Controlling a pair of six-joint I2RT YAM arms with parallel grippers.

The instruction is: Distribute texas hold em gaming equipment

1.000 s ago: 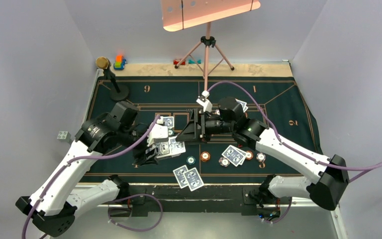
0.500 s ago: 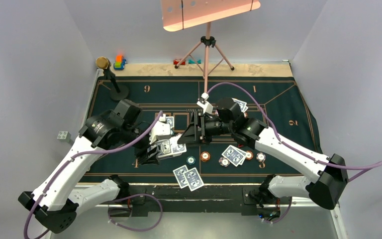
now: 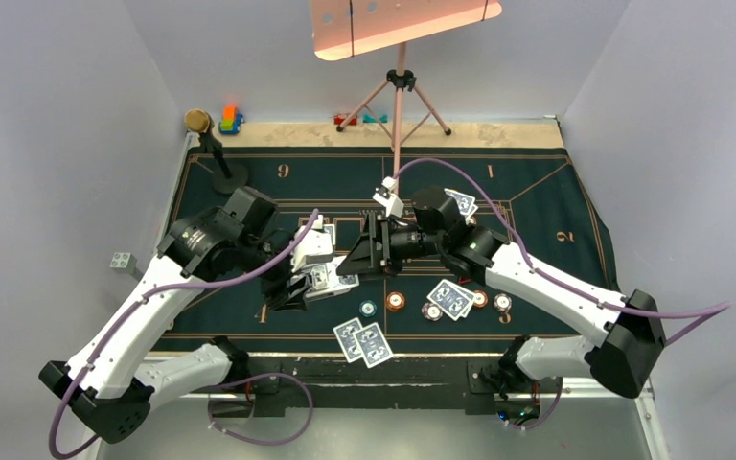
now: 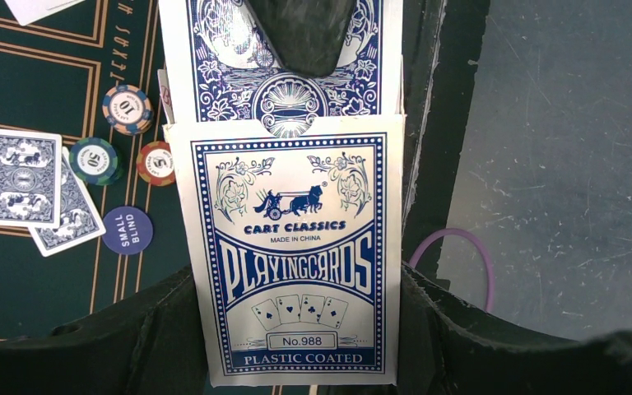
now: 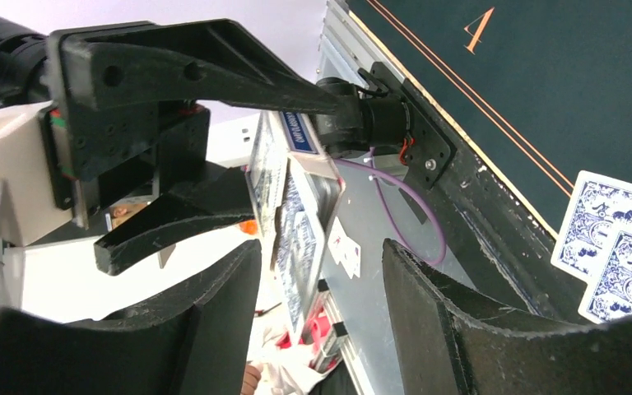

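Note:
My left gripper point(image 4: 296, 362) is shut on a blue-and-white playing card box point(image 4: 292, 271), held above the green felt. Blue-backed cards point(image 4: 214, 49) stick out of its open top. My right gripper point(image 5: 321, 313) is open, its fingers either side of the edge-on cards point(image 5: 296, 239), with gaps showing. One right finger point(image 4: 300, 33) lies over the top card's back. In the top view the two grippers meet at the box point(image 3: 324, 280). On the felt lie card pairs point(image 3: 362, 340) point(image 3: 450, 298), chips point(image 3: 397, 301) point(image 4: 93, 160) and a dark blue small-blind disc point(image 4: 127, 230).
A gold-topped black stand point(image 3: 216, 153) is at the back left of the green felt point(image 3: 556, 211), with toy blocks point(image 3: 230, 120) behind it. A pink tripod point(image 3: 399, 96) stands at the back centre. More cards point(image 3: 464, 202) lie beside the right arm.
My right gripper has stayed at the cards in the box and its jaws have narrowed a little. The left arm has kept the box about where it was.

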